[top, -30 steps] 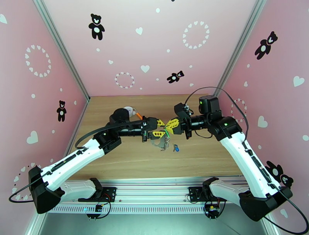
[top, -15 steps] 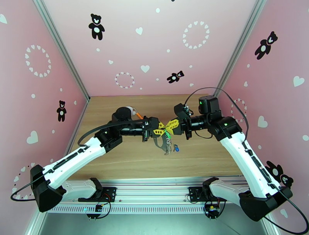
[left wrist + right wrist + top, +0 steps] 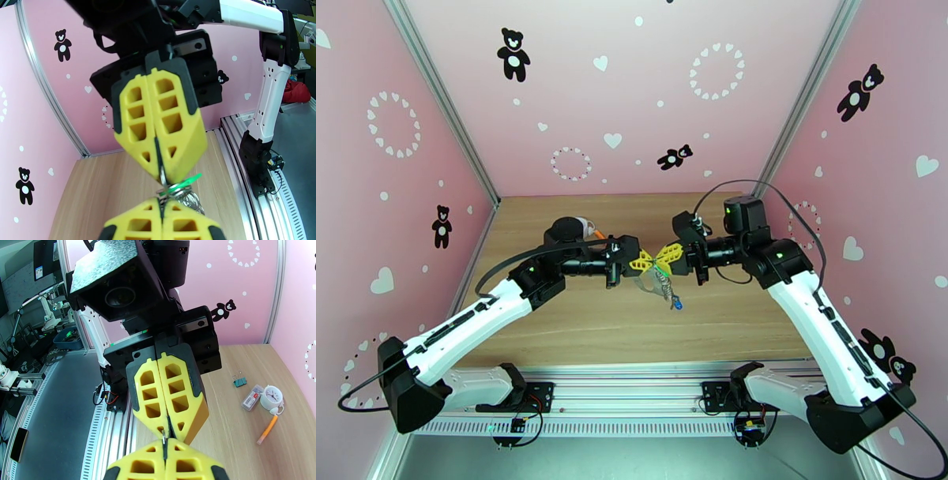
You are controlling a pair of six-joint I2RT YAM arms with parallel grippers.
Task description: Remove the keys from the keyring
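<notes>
My left gripper (image 3: pixel 640 261) and right gripper (image 3: pixel 666 257) meet tip to tip above the middle of the table, both shut on the keyring (image 3: pixel 660 278). Its chain and strap dangle below the yellow fingers. In the left wrist view my left gripper (image 3: pixel 161 205) faces the right gripper (image 3: pixel 160 177). The green-tagged key (image 3: pixel 183 183) and a coiled metal ring (image 3: pixel 179 194) stick out between the tips. In the right wrist view my right gripper (image 3: pixel 165 446) touches the left gripper (image 3: pixel 170 434), with a thin metal piece between them. A blue-tagged key (image 3: pixel 675 302) shows just below the dangling chain, apparently on the table.
Behind the left arm lie a white alarm clock and an orange pen (image 3: pixel 598 234). The right wrist view shows them too: the alarm clock (image 3: pixel 272 394), the orange pen (image 3: pixel 268 429), a clear box with a red-and-white label (image 3: pixel 252 397) and a teal clip (image 3: pixel 239 381). Pink walls enclose the wooden table (image 3: pixel 727 324).
My left gripper has closed and moved right and up until it meets the right gripper. The dangling strap and chain have risen with it. The right arm and the blue-tagged key have stayed put.
</notes>
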